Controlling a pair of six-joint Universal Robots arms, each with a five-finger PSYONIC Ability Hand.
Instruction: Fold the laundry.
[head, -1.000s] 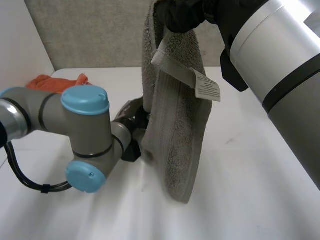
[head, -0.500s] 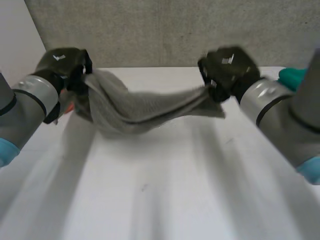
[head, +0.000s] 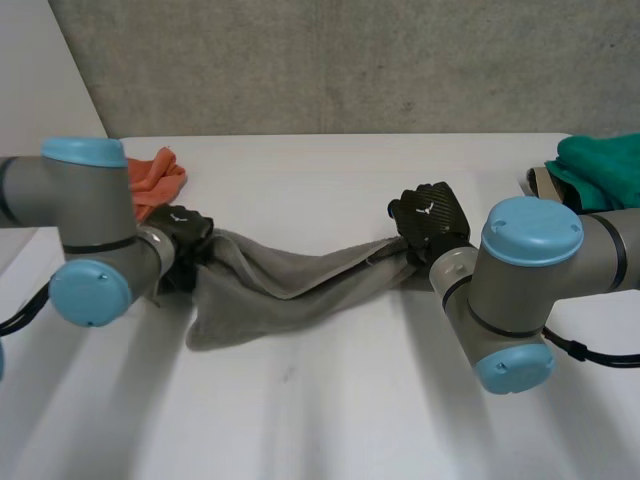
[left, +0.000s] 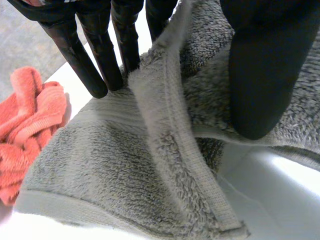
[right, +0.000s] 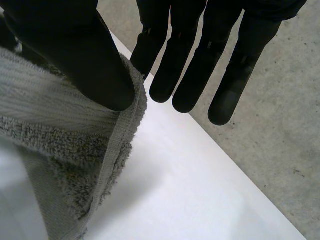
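Down from mid-air comes the towel (head: 290, 285): half a second ago it hung stretched between raised hands, and now its sagging middle lies on the table (head: 330, 420) at centre frame, bunched and twisted lengthwise. At centre left the left hand (head: 183, 232) pinches one end between thumb and straight fingers. At centre right the right hand (head: 430, 215) pinches the other end the same way, thumb pressed on the hem. Farther back, an orange cloth (head: 160, 172) lies at upper left and a green cloth (head: 600, 165) at the right edge. This looks like the spreading step; next, the hands should draw apart and lay the towel flat before any fold.
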